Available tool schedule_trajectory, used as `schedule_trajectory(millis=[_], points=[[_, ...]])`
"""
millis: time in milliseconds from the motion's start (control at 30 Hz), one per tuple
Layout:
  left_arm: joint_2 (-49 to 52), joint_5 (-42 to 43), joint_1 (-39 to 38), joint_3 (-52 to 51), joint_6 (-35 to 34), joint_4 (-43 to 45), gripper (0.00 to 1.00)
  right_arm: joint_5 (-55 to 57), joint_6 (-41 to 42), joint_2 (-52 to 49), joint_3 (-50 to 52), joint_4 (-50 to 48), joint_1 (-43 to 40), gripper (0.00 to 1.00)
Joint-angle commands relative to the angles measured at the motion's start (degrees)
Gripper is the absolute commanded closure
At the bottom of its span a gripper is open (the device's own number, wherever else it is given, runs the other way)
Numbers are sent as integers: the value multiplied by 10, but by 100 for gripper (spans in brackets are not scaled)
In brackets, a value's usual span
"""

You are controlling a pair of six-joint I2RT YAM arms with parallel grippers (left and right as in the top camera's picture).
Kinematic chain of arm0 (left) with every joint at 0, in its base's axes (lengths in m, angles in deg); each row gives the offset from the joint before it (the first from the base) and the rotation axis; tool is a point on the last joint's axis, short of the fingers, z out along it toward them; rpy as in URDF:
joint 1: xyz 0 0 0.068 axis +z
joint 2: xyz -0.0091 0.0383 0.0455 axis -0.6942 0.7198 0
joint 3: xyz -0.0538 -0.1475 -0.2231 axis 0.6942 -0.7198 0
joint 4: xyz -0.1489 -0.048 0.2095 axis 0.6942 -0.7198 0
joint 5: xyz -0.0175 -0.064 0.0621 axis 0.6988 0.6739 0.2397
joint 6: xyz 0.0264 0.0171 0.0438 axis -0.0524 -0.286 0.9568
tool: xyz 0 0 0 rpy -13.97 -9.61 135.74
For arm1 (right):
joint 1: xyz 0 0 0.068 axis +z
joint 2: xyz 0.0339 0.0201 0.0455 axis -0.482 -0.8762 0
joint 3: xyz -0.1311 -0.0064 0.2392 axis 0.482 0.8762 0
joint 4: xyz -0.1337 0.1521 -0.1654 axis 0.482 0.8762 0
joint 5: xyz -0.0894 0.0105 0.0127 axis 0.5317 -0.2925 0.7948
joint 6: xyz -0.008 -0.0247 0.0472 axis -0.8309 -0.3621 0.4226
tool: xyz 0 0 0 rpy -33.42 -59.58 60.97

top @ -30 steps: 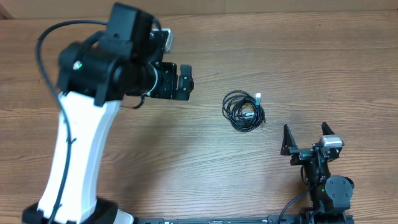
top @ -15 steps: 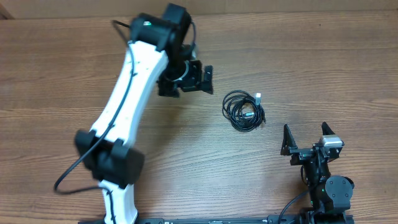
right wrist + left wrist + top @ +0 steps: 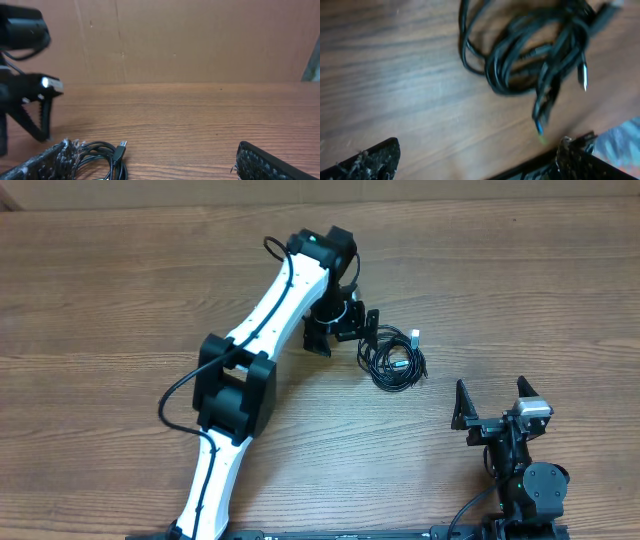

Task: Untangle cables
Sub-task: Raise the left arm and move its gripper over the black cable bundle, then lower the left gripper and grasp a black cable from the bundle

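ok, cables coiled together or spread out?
Coiled together. The cables lie in one tight bundle of overlapping loops on the table, only plug ends sticking out.

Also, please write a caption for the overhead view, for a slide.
Left gripper, jaws open, close to the coiled black cables on the wooden table; right gripper open, apart from them.

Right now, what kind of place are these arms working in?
Probably a robotics lab or workshop bench: a wood-grain table, a plain brown board wall behind it, and a bundle of cables laid out.
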Motion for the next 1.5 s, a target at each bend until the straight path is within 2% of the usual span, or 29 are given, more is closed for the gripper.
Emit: schedule_trajectory(millis=[0, 400, 567, 633, 667, 833, 1000, 1067, 1133, 1233, 1367, 1467], points=[[28, 9, -2, 9, -62, 24, 0, 7, -2, 5, 6, -3, -3, 0], [69, -9, -18, 8, -61, 87, 0, 8, -2, 5, 6, -3, -3, 0], [69, -42, -31, 8, -63, 118, 29, 7, -2, 5, 6, -3, -3, 0], [69, -84, -37, 8, -78, 120, 51, 7, -2, 5, 6, -3, -3, 0], [69, -93, -39, 8, -84, 121, 58, 7, -2, 5, 6, -3, -3, 0], [69, -97, -48, 8, -92, 132, 77, 7, -2, 5, 6, -3, -3, 0], [69, -97, -50, 8, -92, 134, 85, 7, -2, 5, 6, -3, -3, 0], [69, -97, -50, 8, -92, 133, 96, 7, -2, 5, 6, -3, -3, 0], [68, -89, -50, 9, -92, 132, 96, 7, -2, 5, 6, -3, -3, 0], [64, -28, -40, 22, -92, 130, 96, 7, -2, 5, 6, -3, -3, 0], [56, 72, -16, 82, -91, 108, 96, 8, -2, 5, 6, -3, -3, 0], [47, 106, -3, 139, -110, 74, 96, 7, -2, 5, 6, -3, -3, 0]])
